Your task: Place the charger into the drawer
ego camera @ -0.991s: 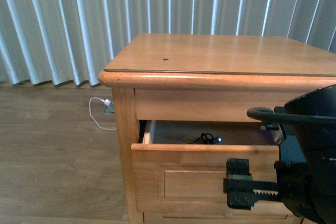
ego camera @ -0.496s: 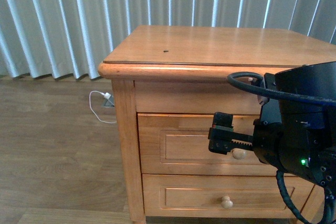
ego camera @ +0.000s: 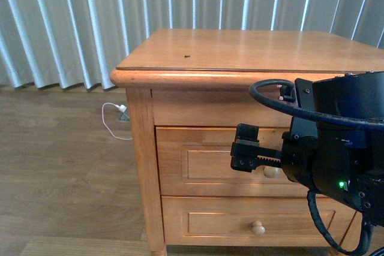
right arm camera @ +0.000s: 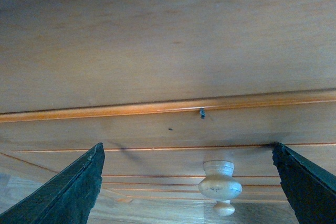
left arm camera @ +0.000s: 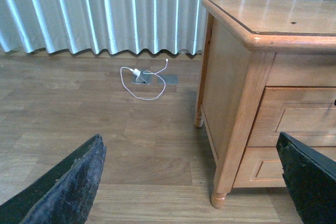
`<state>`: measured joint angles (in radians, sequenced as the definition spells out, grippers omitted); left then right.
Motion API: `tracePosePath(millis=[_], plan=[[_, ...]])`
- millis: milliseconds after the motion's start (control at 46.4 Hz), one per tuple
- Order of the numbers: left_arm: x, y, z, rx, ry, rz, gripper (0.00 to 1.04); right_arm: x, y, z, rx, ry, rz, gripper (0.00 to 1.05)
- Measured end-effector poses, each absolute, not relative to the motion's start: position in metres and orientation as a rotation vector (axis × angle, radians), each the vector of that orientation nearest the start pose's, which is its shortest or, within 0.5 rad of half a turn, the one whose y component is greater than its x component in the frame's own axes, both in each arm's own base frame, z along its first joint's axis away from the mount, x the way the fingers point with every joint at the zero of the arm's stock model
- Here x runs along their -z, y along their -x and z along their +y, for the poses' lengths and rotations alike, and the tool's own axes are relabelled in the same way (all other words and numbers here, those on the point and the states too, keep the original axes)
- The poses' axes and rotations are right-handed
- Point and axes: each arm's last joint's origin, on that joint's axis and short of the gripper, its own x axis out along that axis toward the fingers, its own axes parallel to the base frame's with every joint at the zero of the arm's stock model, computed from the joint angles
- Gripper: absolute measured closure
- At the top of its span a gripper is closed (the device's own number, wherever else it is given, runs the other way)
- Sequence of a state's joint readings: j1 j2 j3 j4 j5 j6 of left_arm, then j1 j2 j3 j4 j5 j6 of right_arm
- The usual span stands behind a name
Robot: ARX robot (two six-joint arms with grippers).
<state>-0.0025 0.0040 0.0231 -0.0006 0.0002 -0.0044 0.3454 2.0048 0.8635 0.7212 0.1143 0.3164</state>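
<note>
Sitting flush in the nightstand (ego camera: 252, 58), centre right of the front frame, the drawer (ego camera: 204, 163) is seen fully shut; the charger is hidden from every view. The right gripper (right arm camera: 189, 182) is held spread wide just before the drawer front, its knob (right arm camera: 220, 180) framed between the jaws, untouched. The left gripper (left arm camera: 194, 182) is spread wide over the floor (left arm camera: 79, 108), where a white cord (left arm camera: 139, 80) lies upper centre.

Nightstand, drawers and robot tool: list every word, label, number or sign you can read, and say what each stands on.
None can be read in any view.
The nightstand, drawer and right tool carry no lettering; a green light glows on the arm, without text.
</note>
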Motion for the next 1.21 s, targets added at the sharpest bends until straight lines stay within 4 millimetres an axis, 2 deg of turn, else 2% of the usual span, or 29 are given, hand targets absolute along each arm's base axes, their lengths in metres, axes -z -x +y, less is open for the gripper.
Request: tracePosePath(millis=[215,323,474,582,776,883,991,1077,1207], plan=[[-0.171,-0.097,0.000,0.003,0.004,-0.018,0.06,-0.105,-0.351,0.121,-0.203,-0.187,0.459,0.09],[-0.171,-0.097,0.000,0.003,0.004,-0.018,0.06,-0.109,-0.342,0.116,-0.211,-0.131,0.495,0.09],[-0.171,-0.097,0.000,0.003,0.004,-0.018,0.06,-0.127,-0.307,0.102,-0.207,-0.077,0.574,0.09],[-0.171,-0.097,0.000,0.003,0.004,-0.018,0.06,-0.149,-0.277,0.088,-0.205,-0.079,0.589,0.09],[-0.171,-0.097,0.000,0.003,0.004,-0.018,0.06,-0.194,-0.208,0.058,-0.210,-0.135,0.559,0.09],[-0.171,-0.096,0.000,0.003,0.004,-0.018,0.06,-0.205,-0.175,0.045,-0.205,-0.151,0.514,0.09],[-0.171,-0.097,0.000,0.003,0.004,-0.018,0.06,-0.208,-0.140,0.033,-0.230,-0.179,0.488,0.09],[-0.171,-0.097,0.000,0.003,0.004,-0.018,0.06,-0.212,-0.129,0.030,-0.234,-0.184,0.436,0.09],[-0.171,-0.097,0.000,0.002,0.004,-0.018,0.06,-0.212,-0.128,0.030,-0.233,-0.185,0.434,0.09]])
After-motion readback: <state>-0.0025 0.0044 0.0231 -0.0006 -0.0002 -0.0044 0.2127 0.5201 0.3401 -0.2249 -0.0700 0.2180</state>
